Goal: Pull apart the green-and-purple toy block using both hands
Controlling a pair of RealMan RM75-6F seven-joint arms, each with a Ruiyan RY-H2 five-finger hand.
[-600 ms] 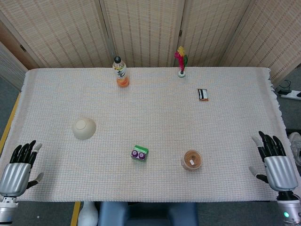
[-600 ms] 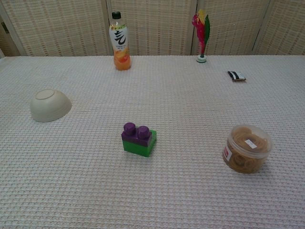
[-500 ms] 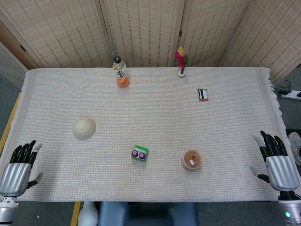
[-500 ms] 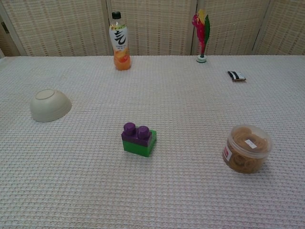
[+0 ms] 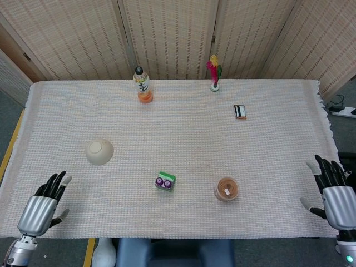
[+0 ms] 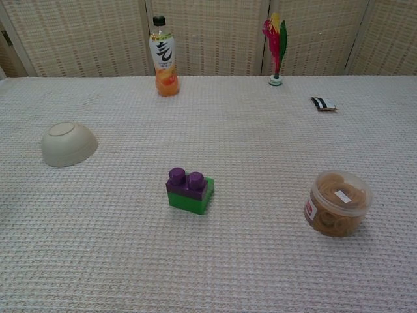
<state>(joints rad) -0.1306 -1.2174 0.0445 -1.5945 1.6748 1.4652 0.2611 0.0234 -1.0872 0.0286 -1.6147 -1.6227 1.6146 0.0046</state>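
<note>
Near the frame's lower centre the toy block [image 5: 165, 181] sits purple studs up, long axis tilted slightly off horizontal, while the left hand [image 5: 41, 206] and right hand [image 5: 335, 193] hover empty with fingers spread at the lower corners.

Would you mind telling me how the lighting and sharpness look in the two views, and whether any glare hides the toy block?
Head view: light is even and soft, the toy block is small but sharp, and both the left hand and right hand look crisp at the lower corners. Chest view: the block casts only a faint shadow, with no glare; the bottle at the back stays in focus.
</note>
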